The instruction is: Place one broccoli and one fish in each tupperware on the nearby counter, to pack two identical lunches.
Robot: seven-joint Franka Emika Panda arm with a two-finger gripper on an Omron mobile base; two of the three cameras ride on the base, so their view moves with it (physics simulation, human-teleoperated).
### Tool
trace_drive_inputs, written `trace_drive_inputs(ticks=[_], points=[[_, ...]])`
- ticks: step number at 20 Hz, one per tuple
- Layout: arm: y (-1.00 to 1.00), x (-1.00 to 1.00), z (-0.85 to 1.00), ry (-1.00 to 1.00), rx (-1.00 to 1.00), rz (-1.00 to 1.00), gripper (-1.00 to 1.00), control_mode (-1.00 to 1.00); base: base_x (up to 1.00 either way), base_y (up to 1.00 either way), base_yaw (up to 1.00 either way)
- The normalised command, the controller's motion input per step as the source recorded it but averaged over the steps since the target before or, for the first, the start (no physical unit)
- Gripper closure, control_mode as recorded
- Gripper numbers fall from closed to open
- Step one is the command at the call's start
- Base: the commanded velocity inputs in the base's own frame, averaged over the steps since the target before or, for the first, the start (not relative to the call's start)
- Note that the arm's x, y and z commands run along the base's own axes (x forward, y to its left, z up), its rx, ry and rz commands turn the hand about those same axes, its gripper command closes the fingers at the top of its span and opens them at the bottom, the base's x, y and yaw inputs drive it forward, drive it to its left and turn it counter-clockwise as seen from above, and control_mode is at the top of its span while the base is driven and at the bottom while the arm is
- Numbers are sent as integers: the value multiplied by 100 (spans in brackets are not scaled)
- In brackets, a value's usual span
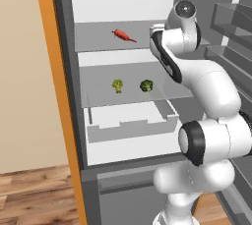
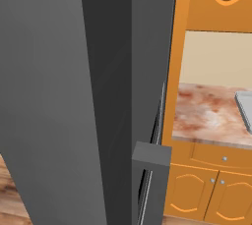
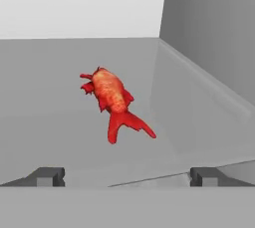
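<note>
Pincer [image 3: 127, 177] spread wide and holding nothing, lined up level with the fridge's upper shelf [image 1: 93, 40], probably for a straight reach to the red fish [image 3: 113, 102] lying just ahead of the tips. Two broccoli heads [image 1: 117, 85] [image 1: 146, 85] one shelf below that fish. Tupperware hidden. Bench [image 2: 206, 113] cut off by the grey fridge door [image 2: 74, 96].

Glossy red fish [image 3: 113, 97] on smooth matt grey shelf [image 3: 60, 132]
</note>
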Motion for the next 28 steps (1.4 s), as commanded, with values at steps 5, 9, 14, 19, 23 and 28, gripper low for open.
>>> trace_drive_inputs(ticks=[5, 9, 14, 19, 23, 28], points=[[-1, 48, 0, 4, 0, 0, -100, -100, 0, 0, 0], [-3, 37, -7, 4, 0, 0, -100, -100, 0, 0, 0], [-10, 28, -20, 2, 0, 0, -100, -100, 0, 0, 0], [-13, 38, -19, 2, 0, 0, -100, -100, 0, 0, 0], [-9, 54, -9, 5, 0, 0, -100, -100, 0, 0, 0], [-1, 57, -9, 8, 0, 0, -100, -100, 0, 0, 0]])
